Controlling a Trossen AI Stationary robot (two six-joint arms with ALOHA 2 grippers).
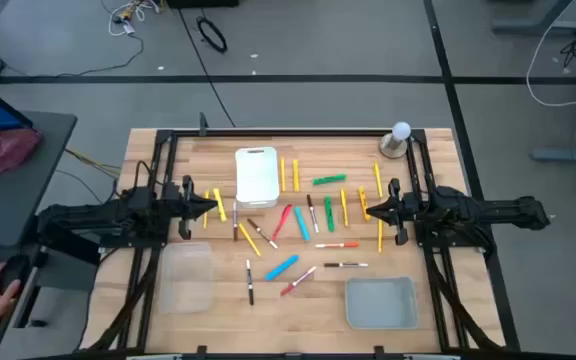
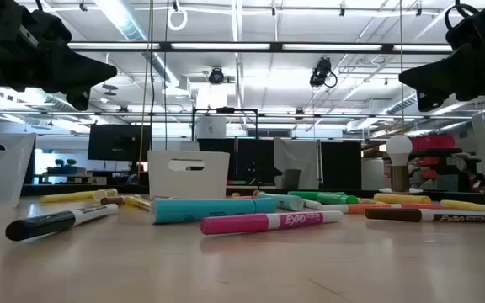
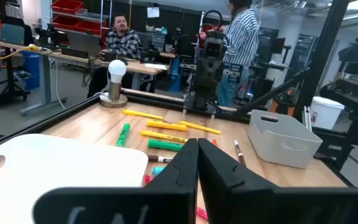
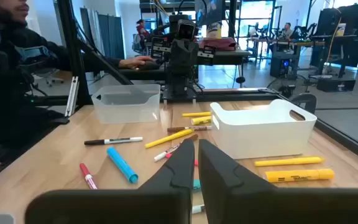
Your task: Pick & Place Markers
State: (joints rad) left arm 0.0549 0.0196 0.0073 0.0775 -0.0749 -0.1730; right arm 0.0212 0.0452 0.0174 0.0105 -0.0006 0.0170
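From overhead I see the markers (image 1: 298, 225) scattered flat across the middle of the tabletop (image 1: 438, 250), none in any tray. Their long axes vary: the yellow ones near the far edge and beside each arm mostly run from far edge to near edge, a green marker (image 1: 329, 180) near the far edge lies almost parallel to that edge, the light blue marker (image 1: 282, 268) lies diagonally nearer the near edge, and two slim white markers (image 1: 340, 244) with coloured caps lie roughly crosswise toward the right side. My left gripper (image 1: 211, 203) is raised above the left side of the tabletop with its fingers pressed together on nothing; it points toward the centre. My right gripper (image 1: 365, 209) faces it from the right side, also raised, fingers together and empty. A white tray (image 1: 256, 174) stands at the middle of the far edge. A clear tray (image 1: 186, 277) sits toward the near left corner, and a grey tray (image 1: 380, 303) toward the near right corner. A lamp bulb (image 1: 399, 138) stands at the far right corner. Bare wood lies between the two near trays along the near edge, and in narrow strips between the scattered markers.
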